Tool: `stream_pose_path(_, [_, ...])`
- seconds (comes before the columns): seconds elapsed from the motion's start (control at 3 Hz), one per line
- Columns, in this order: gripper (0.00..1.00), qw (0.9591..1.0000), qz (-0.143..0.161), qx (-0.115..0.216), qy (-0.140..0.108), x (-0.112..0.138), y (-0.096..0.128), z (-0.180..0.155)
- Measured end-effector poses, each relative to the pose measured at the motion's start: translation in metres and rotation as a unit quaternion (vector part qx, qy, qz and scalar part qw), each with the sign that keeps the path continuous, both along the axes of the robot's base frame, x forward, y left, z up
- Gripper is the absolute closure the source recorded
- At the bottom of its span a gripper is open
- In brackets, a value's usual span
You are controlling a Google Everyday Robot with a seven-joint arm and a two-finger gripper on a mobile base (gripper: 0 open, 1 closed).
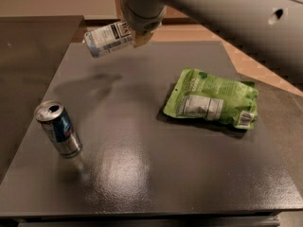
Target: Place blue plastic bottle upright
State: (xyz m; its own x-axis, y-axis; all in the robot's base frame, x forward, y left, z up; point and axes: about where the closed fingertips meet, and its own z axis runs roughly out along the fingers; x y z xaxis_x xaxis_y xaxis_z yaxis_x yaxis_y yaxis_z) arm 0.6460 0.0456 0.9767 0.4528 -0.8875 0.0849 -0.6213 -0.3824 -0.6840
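Lying under the pincer (pixel 141 36), the dark table (pixel 156 174) is clear of what it carries. The blue plastic bottle (pixel 106 38) hangs in the air, jutting left from the pincer, its long axis clearly tilted, free end angled well down. Clamped on the bottle's right end, the pincer likely needs less than a quarter turn.

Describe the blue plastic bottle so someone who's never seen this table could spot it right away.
Start at the dark grey table, then look above its far left corner, where the robot's pincer hangs. The blue plastic bottle is held in it, lying tilted in the air. Unlike the upright metal can and the flat green pouch, it is clear with a white label.
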Motion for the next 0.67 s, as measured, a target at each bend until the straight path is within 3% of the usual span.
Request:
stream_pose_path(0.33, [1.0,0.9924,0.069,-0.053,-0.087,-0.0083,-0.0005,0.0063])
stream_pose_path(0.67, [1.0,0.974,0.111,-0.097,-0.172,-0.0109,-0.0009,0.009])
